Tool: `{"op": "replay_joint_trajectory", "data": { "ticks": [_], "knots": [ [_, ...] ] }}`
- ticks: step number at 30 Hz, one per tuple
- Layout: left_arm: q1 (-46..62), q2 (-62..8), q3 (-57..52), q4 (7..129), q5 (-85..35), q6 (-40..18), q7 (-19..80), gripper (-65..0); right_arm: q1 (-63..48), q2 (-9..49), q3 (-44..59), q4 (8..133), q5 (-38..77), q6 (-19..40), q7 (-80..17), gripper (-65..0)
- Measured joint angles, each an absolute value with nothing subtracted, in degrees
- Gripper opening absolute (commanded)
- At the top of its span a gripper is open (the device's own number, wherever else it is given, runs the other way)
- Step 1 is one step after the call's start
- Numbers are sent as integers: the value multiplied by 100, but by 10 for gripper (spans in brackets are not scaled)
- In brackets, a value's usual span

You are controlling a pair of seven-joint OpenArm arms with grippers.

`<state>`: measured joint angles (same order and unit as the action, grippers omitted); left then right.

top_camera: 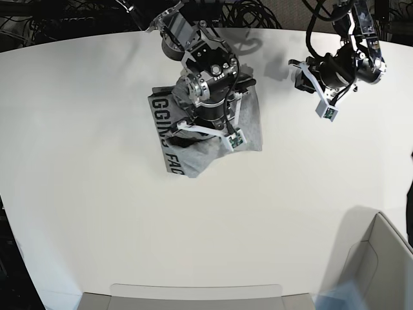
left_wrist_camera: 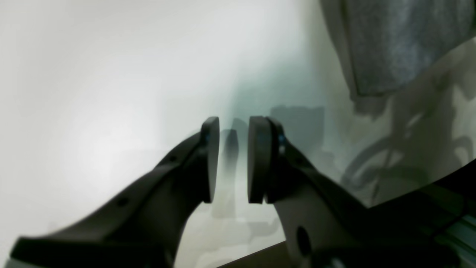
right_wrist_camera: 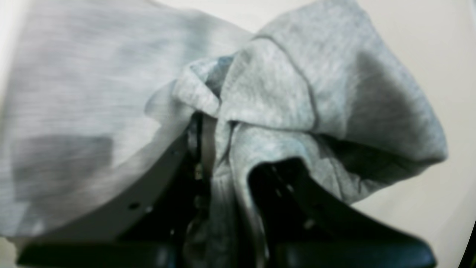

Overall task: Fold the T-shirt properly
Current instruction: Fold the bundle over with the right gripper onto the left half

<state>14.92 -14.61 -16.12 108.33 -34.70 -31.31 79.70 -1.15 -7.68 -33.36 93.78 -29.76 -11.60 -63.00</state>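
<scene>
The heather-grey T-shirt (top_camera: pixel 248 126) lies crumpled on the white table (top_camera: pixel 97 194), with dark block lettering (top_camera: pixel 162 132) showing along its left side. My right arm (top_camera: pixel 206 84) hangs directly over it. In the right wrist view my right gripper (right_wrist_camera: pixel 219 126) is shut on a bunched fold of the T-shirt (right_wrist_camera: pixel 282 85), which drapes over both fingers. My left arm (top_camera: pixel 339 68) is off to the right, apart from the cloth. My left gripper (left_wrist_camera: pixel 233 126) stands open above bare table with nothing between its pads; a corner of the T-shirt (left_wrist_camera: pixel 394 44) shows at the upper right.
A grey bin (top_camera: pixel 381 258) stands at the front right corner and a flat grey tray (top_camera: pixel 193 297) at the front edge. Black cables (top_camera: pixel 251 10) crowd the back edge. The table's dark edge (left_wrist_camera: pixel 427 190) runs close behind my left gripper.
</scene>
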Motion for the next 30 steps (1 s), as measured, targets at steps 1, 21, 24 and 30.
{"op": "replay_joint_trajectory", "data": {
  "ticks": [1,21,24,30],
  "knots": [
    [1492,-1461,-1612,10836,-3459,-3131,7970,-518,-115,-779,-3424,9378,-2971,-1160,-6300,-650],
    [1492,-1461,-1597,10833,-3465,-3131,7970,-518,54,-722,-4989,9059,-2939,-1144,-6368,-358],
    [1476,-1459,-1590,10833,-3470,-3131,7968,-518,86,-696,-5221,9059,-2978,-1144,-6364,-358],
    [1481,-1461,-1592,10833,-3470,-3131,7968,-518,215,-650,-6121,9076,-2912,-1245,-6372,-360]
  ]
}}
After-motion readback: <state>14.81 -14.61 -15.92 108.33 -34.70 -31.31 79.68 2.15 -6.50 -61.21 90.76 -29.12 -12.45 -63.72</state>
